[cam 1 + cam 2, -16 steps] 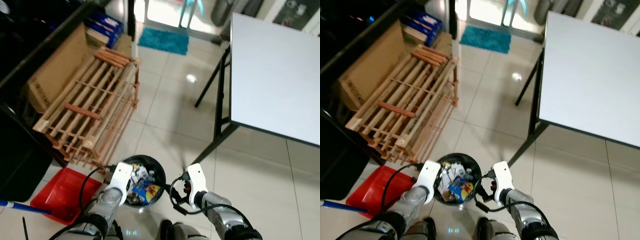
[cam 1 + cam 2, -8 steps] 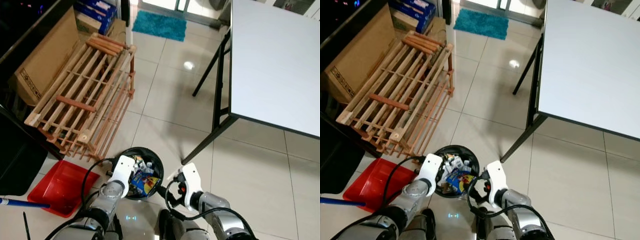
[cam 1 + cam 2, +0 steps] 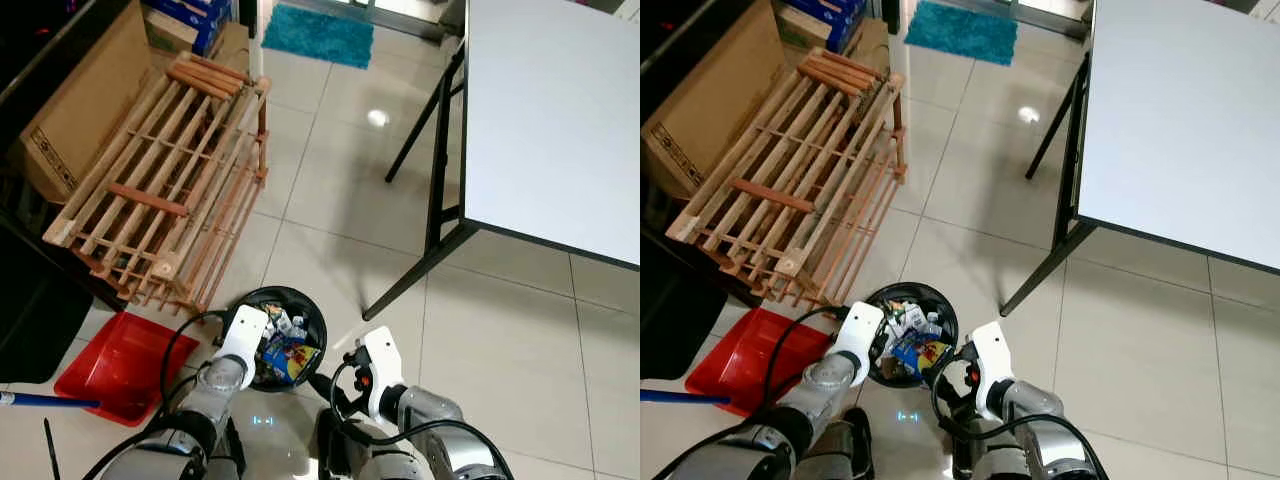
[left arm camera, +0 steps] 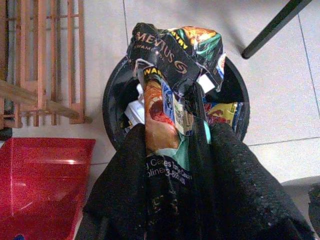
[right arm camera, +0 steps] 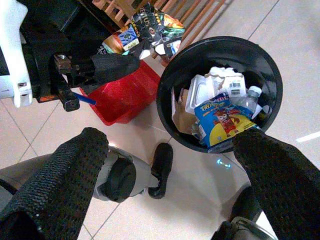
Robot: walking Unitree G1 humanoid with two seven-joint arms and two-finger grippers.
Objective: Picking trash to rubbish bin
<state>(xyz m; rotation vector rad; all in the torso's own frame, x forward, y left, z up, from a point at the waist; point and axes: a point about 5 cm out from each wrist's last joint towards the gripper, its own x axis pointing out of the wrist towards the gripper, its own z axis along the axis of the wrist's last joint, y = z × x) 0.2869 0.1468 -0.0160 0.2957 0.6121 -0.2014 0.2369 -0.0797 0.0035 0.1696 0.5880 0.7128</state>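
Directly below the left claw, clamped on a crumpled dark cigarette packet, sits the round black rubbish bin; right claw gapes empty beside.

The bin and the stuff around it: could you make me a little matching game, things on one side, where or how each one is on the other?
Things:
1. cigarette packet
2. bin
3. dustpan
4. right gripper

States:
A. red, on the floor beside the bin
B. open, holding nothing
C. pinched in the left gripper above the bin
D. black, full of trash

Pairs: 1-C, 2-D, 3-A, 4-B
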